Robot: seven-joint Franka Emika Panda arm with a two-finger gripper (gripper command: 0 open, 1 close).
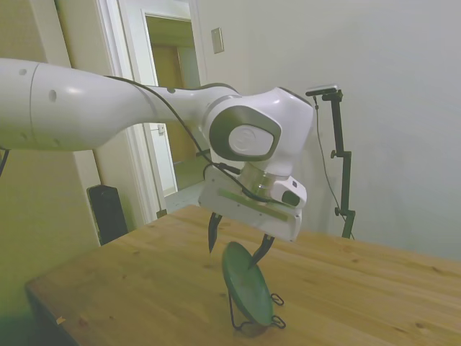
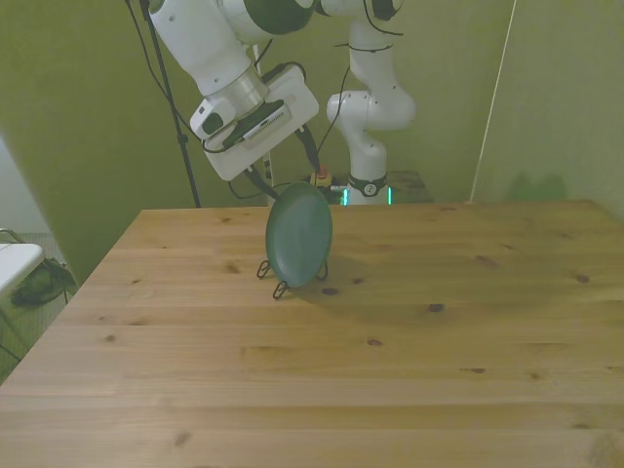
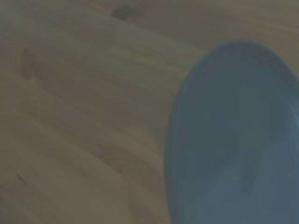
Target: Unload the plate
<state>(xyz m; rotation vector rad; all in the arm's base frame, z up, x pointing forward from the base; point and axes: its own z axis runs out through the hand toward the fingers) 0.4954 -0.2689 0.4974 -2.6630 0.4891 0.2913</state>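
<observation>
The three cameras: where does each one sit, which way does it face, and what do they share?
Side view: off one table side, looking across; arm enters from the picture's left, open gripper over the plate on its stand.
Front view: across the table, facing the robot; base, arm, gripper show.
Wrist view: close above plate; no robot parts.
All share the plate.

- The plate (image 1: 246,282) stands on edge in the wire stand (image 1: 270,317), directly under the gripper (image 1: 236,249);
- its top rim sits between the spread fingers;
- the stand rests on the worktop (image 1: 144,288) below the gripper.
</observation>
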